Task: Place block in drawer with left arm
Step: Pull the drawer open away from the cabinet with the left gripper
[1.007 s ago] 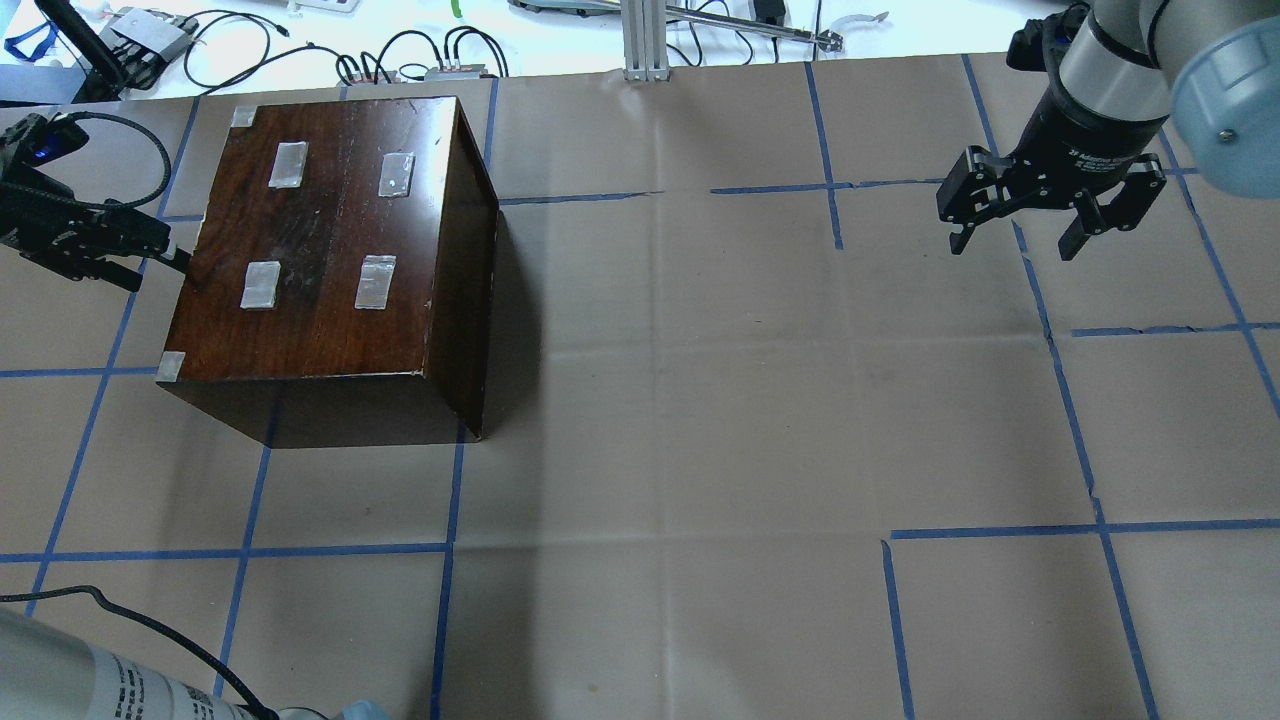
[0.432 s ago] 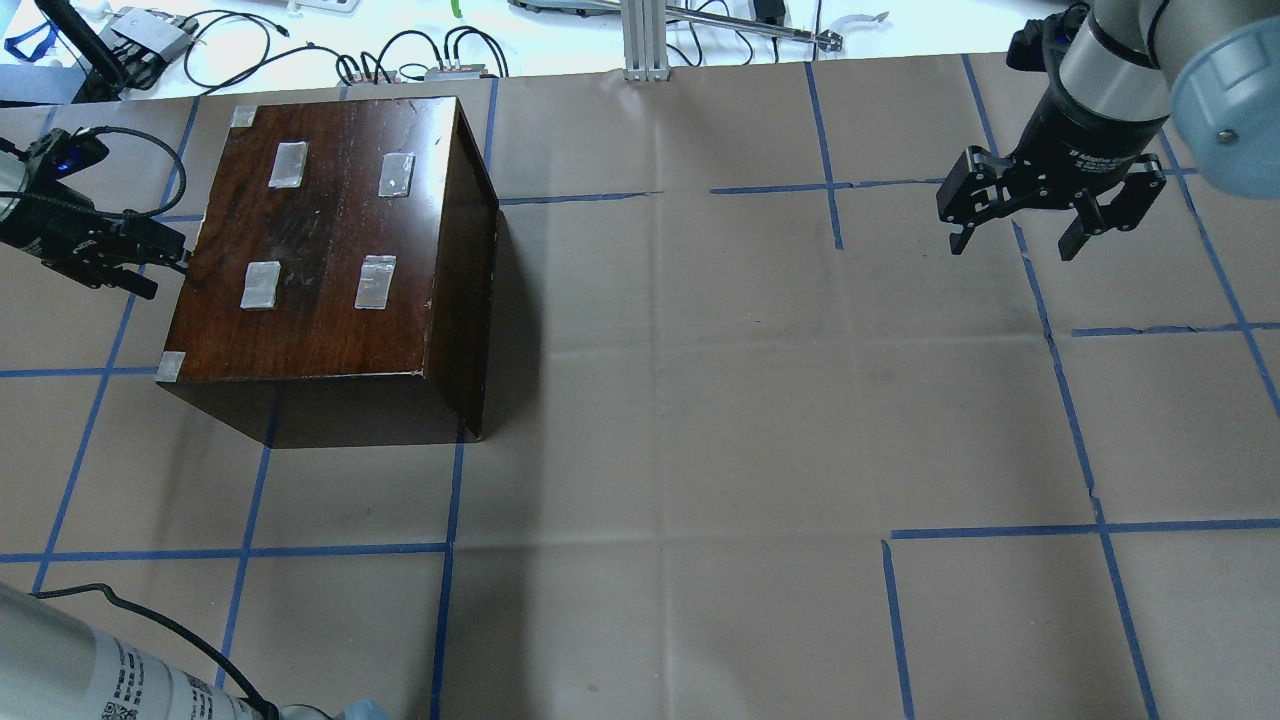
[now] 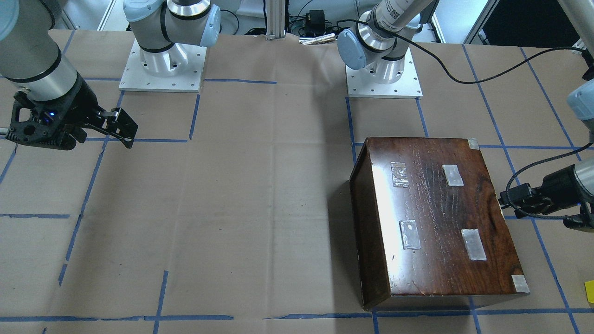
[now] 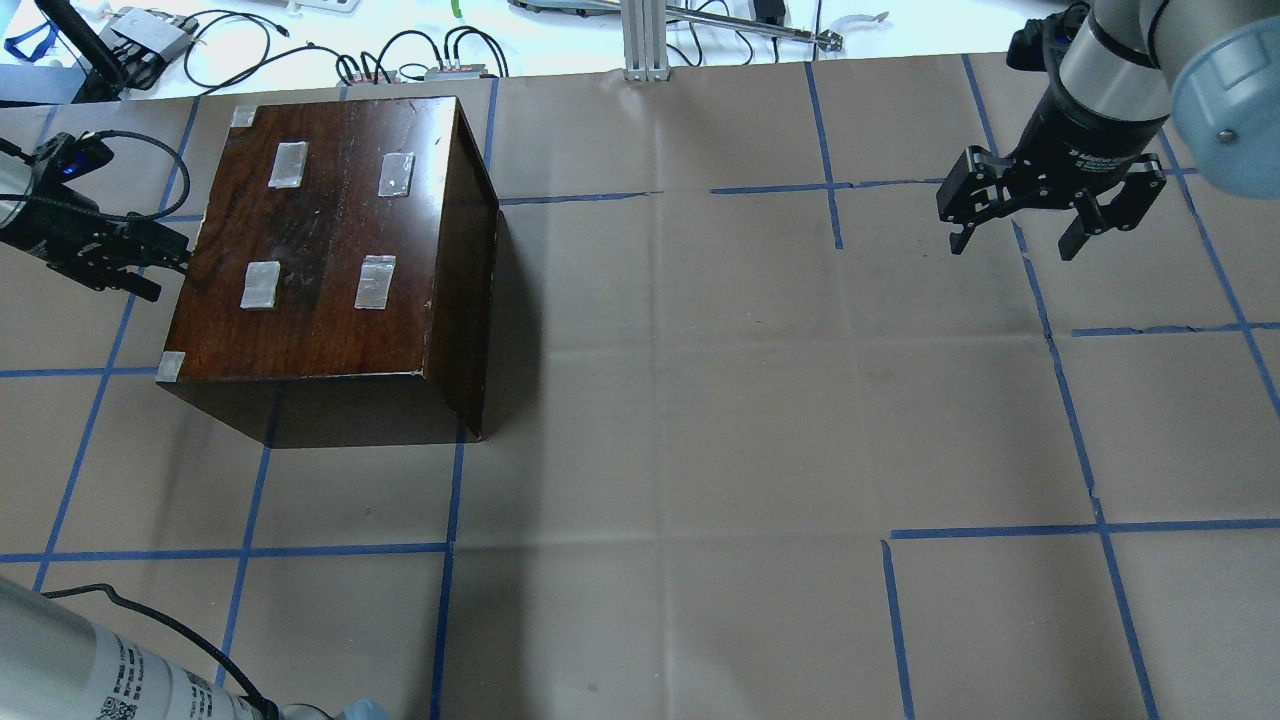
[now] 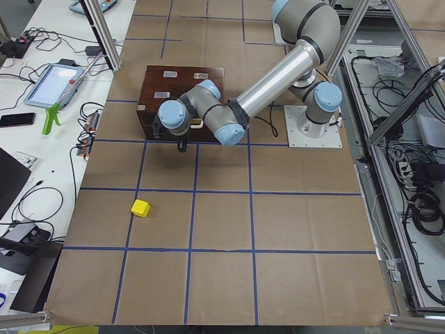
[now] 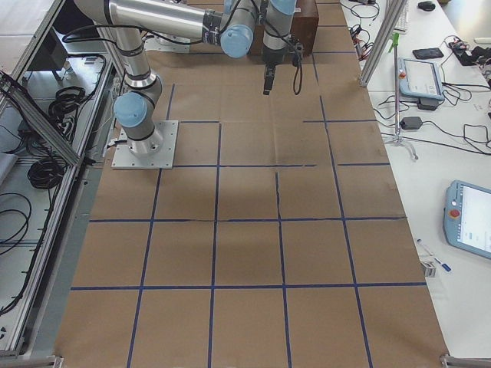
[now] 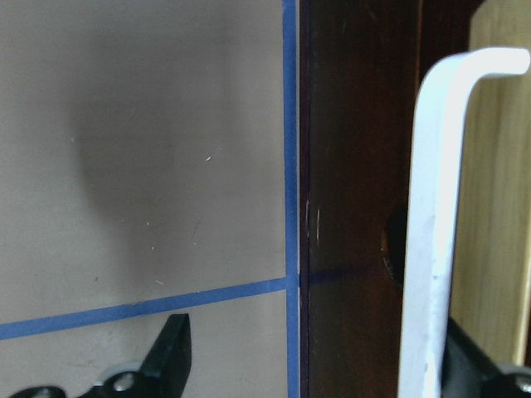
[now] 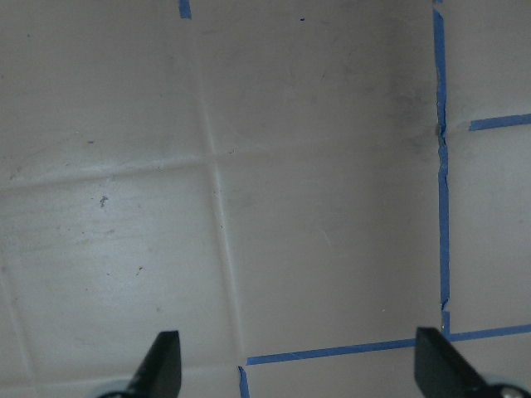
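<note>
The block (image 5: pixel 141 207) lies on the bare tabletop (image 4: pixel 700 400), out in the open on the robot's left, well apart from the box (image 4: pixel 320 250) and from both arms. Nothing touches it.

The drawer (image 7: pixel 357 166) shows best in the left wrist view: a dark front with a small notch, and pale wood past it. How far out it stands cannot be told. A white bent bar (image 7: pixel 431 232) runs across that front.

The left gripper (image 4: pixel 168 272) hangs at the box's left side, pointing mostly down. Its jaws are spread wide and grip nothing. The white bar passes just inside one finger (image 7: pixel 465 361); whether they touch cannot be told. The other finger (image 7: pixel 172 352) hangs over the tabletop beside a blue tape line (image 7: pixel 289 124).

The right gripper (image 4: pixel 1013 242) hangs over the far right of the tabletop, well apart from the box, jaws wide and empty.

The box top carries several pale tape patches (image 4: pixel 375 282).
</note>
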